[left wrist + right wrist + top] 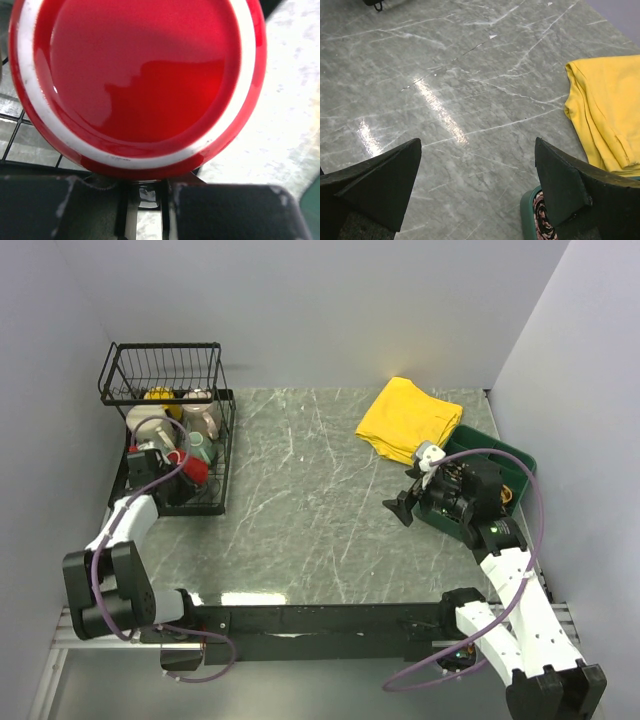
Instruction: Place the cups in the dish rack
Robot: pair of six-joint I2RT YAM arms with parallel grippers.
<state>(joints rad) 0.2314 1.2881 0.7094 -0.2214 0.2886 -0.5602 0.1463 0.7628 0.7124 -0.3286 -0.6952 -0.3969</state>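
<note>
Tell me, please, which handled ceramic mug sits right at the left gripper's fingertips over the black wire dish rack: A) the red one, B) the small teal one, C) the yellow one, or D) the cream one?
A: the left wrist view is filled by the glossy red ceramic mug, right against the nearly closed left gripper, and the top view shows it over the black wire dish rack.

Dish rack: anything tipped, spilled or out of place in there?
Nothing spilled or broken. Only the red mug stands out: the left wrist view shows what looks like its white-ringed base, so it seems tipped at the dish rack's near end.
</note>
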